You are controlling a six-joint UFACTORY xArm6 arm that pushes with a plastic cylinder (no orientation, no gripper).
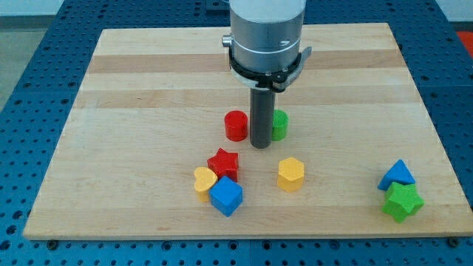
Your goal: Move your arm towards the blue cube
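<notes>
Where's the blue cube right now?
The blue cube sits near the view's bottom, left of centre, touching the yellow heart and just below the red star. My tip is above it, toward the view's top.

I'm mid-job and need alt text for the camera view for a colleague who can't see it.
My tip rests on a wooden board between a red cylinder and a partly hidden green block, with the blue cube lower down, toward the view's bottom. The cube sits beside a yellow heart and a red star; other blocks lie to the right.
</notes>
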